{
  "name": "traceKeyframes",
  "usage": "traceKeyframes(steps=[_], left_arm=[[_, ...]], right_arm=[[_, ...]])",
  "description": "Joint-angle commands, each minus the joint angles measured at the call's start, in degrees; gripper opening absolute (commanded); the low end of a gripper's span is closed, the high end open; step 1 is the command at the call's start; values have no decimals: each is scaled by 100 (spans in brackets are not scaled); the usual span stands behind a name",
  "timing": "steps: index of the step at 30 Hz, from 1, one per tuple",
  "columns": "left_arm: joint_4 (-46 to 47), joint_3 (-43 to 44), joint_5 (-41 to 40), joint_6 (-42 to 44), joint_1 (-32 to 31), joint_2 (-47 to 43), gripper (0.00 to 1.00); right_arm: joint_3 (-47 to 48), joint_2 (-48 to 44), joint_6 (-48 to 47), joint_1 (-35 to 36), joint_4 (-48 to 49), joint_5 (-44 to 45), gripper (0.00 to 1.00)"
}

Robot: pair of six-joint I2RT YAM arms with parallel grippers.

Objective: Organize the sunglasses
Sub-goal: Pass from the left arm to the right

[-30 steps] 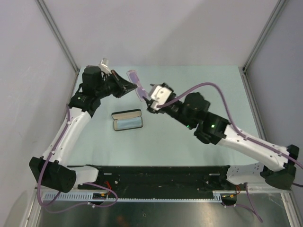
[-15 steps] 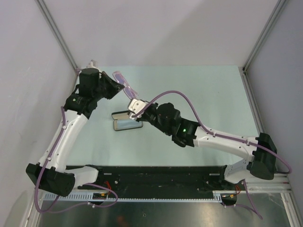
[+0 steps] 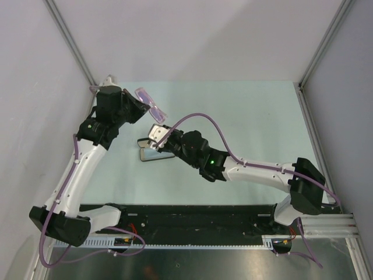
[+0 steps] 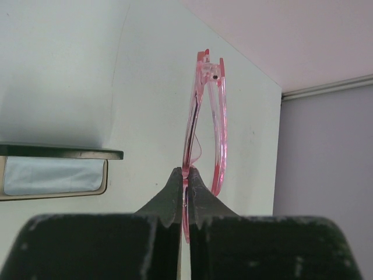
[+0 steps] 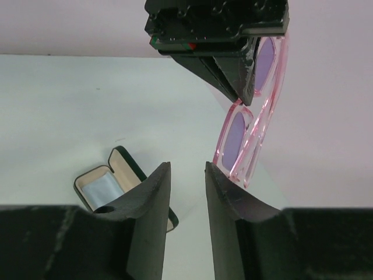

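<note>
The sunglasses (image 3: 149, 101), with a translucent pink frame and pale purple lenses, hang folded in the air over the far left of the table. My left gripper (image 3: 141, 107) is shut on their frame; the left wrist view shows the fingertips pinched on the pink rim (image 4: 205, 116). My right gripper (image 3: 155, 132) is open and empty, just below and to the right of the glasses, above the open black case (image 3: 145, 155). In the right wrist view the sunglasses (image 5: 256, 116) hang beyond my right gripper (image 5: 187, 175), held by the left gripper (image 5: 221, 35).
The open case (image 5: 125, 169) lies on the pale green table (image 3: 256, 116) with a pale blue cloth (image 5: 104, 188) inside; it also shows in the left wrist view (image 4: 55, 153). Grey walls close in on the left, back and right.
The right arm has swung left and nearer, over the case. The left arm has drawn the sunglasses left and slightly back.
</note>
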Motion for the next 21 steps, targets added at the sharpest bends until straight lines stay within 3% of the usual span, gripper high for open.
traceKeyframes(steps=[1, 21], left_arm=[[-15, 251, -151, -93, -89, -154, 0], [-200, 409, -397, -260, -256, -313, 0]], right_arm=[[108, 71, 133, -27, 691, -30, 36], [126, 299, -69, -238, 1043, -136, 40]])
